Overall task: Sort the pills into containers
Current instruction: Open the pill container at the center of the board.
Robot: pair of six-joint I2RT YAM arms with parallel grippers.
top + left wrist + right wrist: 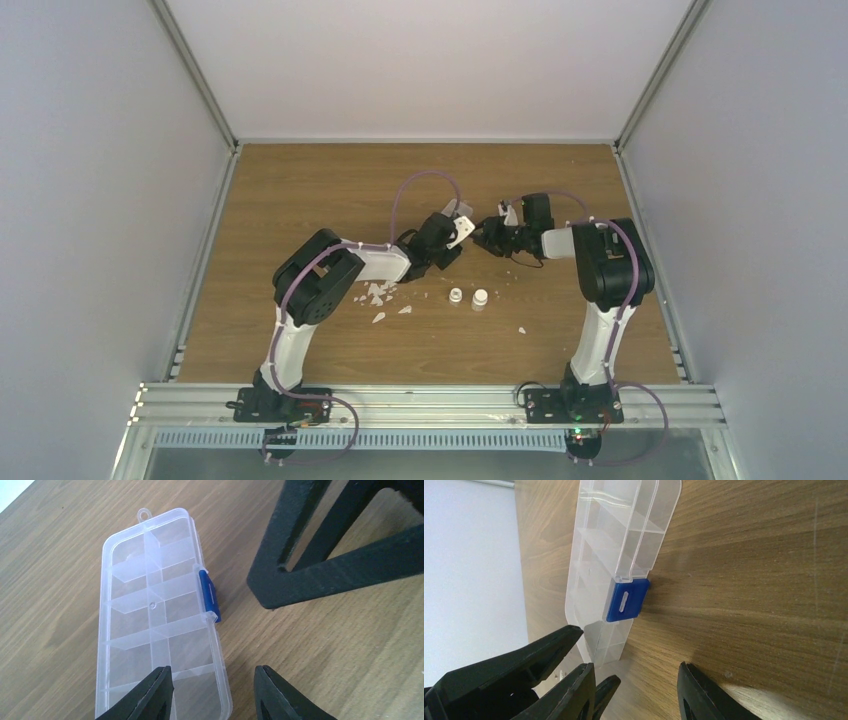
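Organiser box (160, 620) flat — left pincer (212, 672), right pincer (634, 666) agape beside latch (209, 592) edge.

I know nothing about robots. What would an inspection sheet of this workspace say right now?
Surface: brown wooden tabletop; no damage seen.
Job's things: flat clear plastic organiser box with a blue latch, lying flat; compartments look empty; no pills made out.
Clutter: white irregular flakes scattered near the left arm; two small white cylindrical vials side by side.
Grippers: left gripper and right gripper both open, close to the box, holding nothing.
Cables: purplish cables looping along both arms.
Surroundings: plain white walls on three sides; metal rail at the near edge.
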